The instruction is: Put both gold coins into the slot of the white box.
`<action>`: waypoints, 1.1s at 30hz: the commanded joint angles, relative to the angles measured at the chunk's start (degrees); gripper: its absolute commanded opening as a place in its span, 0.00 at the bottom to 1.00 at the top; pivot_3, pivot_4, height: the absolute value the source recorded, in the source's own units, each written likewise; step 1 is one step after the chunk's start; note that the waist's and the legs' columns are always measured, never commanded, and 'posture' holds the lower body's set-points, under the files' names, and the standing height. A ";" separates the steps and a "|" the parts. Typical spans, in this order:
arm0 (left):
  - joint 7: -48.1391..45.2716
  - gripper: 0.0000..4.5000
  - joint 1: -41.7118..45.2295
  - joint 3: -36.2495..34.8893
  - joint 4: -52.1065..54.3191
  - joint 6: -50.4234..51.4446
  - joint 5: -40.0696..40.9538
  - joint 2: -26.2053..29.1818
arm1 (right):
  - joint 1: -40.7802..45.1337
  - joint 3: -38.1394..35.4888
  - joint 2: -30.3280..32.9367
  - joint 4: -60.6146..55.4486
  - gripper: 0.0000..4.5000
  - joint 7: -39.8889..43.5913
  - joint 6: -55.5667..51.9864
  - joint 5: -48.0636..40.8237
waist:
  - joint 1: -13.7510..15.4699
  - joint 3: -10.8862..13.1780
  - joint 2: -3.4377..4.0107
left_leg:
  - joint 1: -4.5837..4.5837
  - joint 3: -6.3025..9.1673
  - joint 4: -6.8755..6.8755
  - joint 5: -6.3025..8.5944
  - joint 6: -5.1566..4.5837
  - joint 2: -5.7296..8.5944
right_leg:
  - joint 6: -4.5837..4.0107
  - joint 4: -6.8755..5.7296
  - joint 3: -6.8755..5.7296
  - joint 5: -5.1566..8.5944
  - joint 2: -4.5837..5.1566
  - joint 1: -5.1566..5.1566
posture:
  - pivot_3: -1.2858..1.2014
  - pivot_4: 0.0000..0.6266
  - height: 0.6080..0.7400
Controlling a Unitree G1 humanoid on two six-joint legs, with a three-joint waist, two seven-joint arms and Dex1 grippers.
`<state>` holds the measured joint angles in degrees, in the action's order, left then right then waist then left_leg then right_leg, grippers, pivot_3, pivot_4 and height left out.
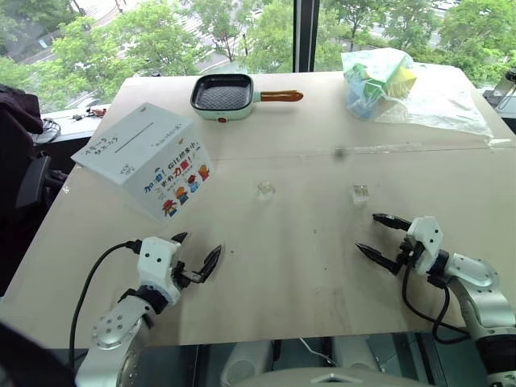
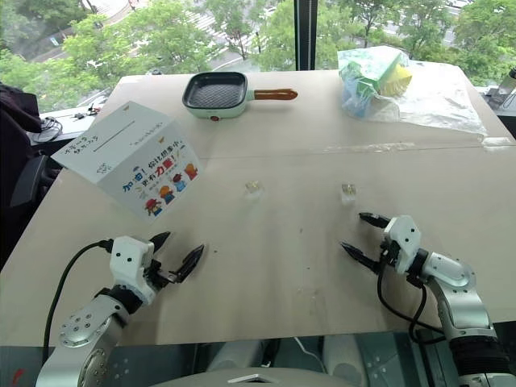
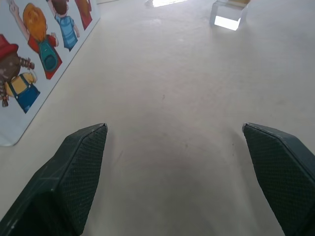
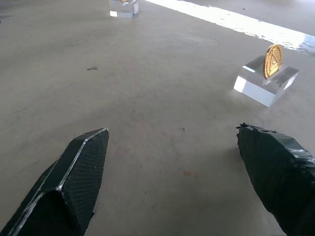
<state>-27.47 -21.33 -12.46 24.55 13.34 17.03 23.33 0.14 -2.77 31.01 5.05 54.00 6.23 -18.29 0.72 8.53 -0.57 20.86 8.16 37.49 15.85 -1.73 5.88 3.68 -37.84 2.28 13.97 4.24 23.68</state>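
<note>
Both pincers hover low over the pale counter (image 1: 306, 266) with their fingers spread apart and nothing between them: the left pincer (image 1: 199, 253) near the front left, the right pincer (image 1: 379, 235) near the front right. One gold coin (image 4: 272, 61) stands on edge in a clear block (image 4: 266, 81) just ahead of the right pincer; a second clear block (image 1: 265, 189) sits mid-counter, its coin too small to make out. The white box (image 1: 145, 157) lies tilted at the left, its slot (image 1: 139, 139) facing up.
</note>
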 commanded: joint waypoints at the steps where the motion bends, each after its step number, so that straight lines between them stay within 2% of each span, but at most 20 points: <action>1: 0.35 1.00 -4.04 -0.60 6.39 0.02 0.12 0.06 | -0.75 -0.50 0.44 -1.82 0.99 0.89 -0.93 -1.25 | -0.17 0.06 -0.10 | -0.01 -0.01 0.00 0.00 0.00 0.00 | 0.00 0.00 0.00 0.00 0.00 -0.01 | 0.52 0.24 0.85; 12: 1.71 1.00 -6.51 2.08 11.32 3.69 0.03 0.04 | -2.86 -1.17 -2.24 -5.21 0.99 -4.72 -4.71 -1.51 | 0.05 0.04 -0.16 | -0.06 0.04 -0.04 0.02 -0.01 -0.08 | 0.00 0.09 0.03 0.00 -0.05 -0.08 | 0.52 0.24 0.85; 21: 2.10 1.00 -4.09 2.95 10.03 2.85 -1.11 -0.25 | 1.76 -1.30 -6.02 -4.29 0.99 -13.05 -4.64 2.24 | 0.07 0.06 -0.13 | -0.06 -0.01 -0.04 0.02 -0.01 -0.08 | 0.00 0.09 0.02 0.00 -0.07 -0.06 | 0.52 0.24 0.85; 27: -3.81 1.00 1.96 1.41 10.38 1.91 6.37 0.98 | 8.69 -0.02 -9.14 -4.29 0.99 -20.26 -5.31 6.85 | 0.01 0.08 -0.11 | -0.05 -0.02 -0.04 -0.03 0.08 -0.08 | -0.03 0.06 -0.01 -0.02 -0.10 -0.01 | 0.52 0.24 0.85; 32: -6.57 1.00 5.04 1.29 10.79 2.76 8.68 3.59 | 11.38 0.98 -10.67 -4.34 0.99 -24.76 -9.41 9.62 | -0.02 0.08 -0.10 | 0.00 -0.01 -0.09 -0.09 0.30 -0.08 | -0.03 0.07 0.01 -0.02 -0.11 0.06 | 0.52 0.24 0.85; 33: -6.72 1.00 5.60 1.30 10.82 2.86 8.74 4.04 | 11.66 1.01 -10.91 -4.23 0.94 -25.31 -9.96 9.88 | -0.01 0.08 -0.10 | 0.01 -0.02 -0.10 -0.08 0.31 -0.08 | -0.03 0.08 0.02 -0.02 -0.11 0.08 | 0.52 0.24 0.85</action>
<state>-33.58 -16.16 -10.63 33.15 16.39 24.90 26.70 10.79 -1.40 20.14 2.37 30.20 -3.00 -8.95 0.70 8.61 -0.67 20.87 8.15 37.39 15.77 -1.41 5.80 3.65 -37.76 2.30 13.95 4.13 23.77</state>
